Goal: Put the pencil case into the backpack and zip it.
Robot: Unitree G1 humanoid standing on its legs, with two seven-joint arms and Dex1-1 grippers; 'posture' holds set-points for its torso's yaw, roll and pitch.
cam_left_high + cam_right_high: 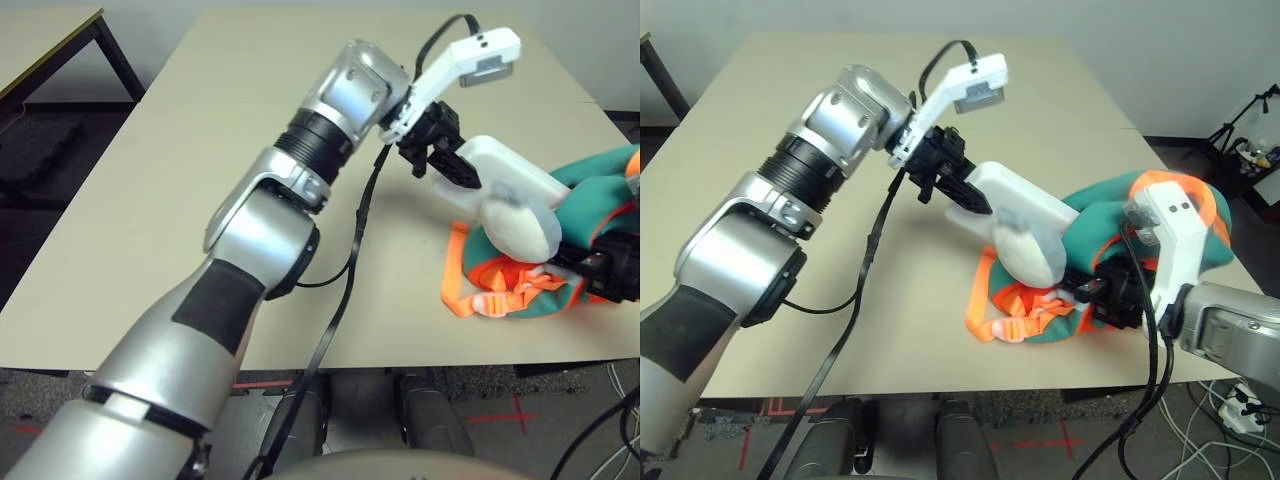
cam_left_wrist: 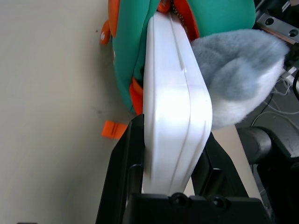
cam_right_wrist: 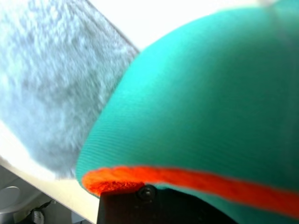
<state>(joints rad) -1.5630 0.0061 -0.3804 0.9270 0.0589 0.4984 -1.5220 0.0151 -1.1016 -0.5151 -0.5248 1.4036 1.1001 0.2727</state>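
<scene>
My left gripper is shut on the near end of the white pencil case, one black finger on each flat side. The case is held on edge above the table, and its far end reaches the orange-edged opening of the teal and orange backpack. The grey-white plush toy presses against the case's side. The backpack lies at the table's right, near the front edge. At the backpack's front, my right gripper is shut on its teal fabric by the orange trim.
Orange straps spill from the backpack toward the table's front edge. A black cable hangs from my left wrist across the table. Another table stands at the far left. The tabletop to the left is bare.
</scene>
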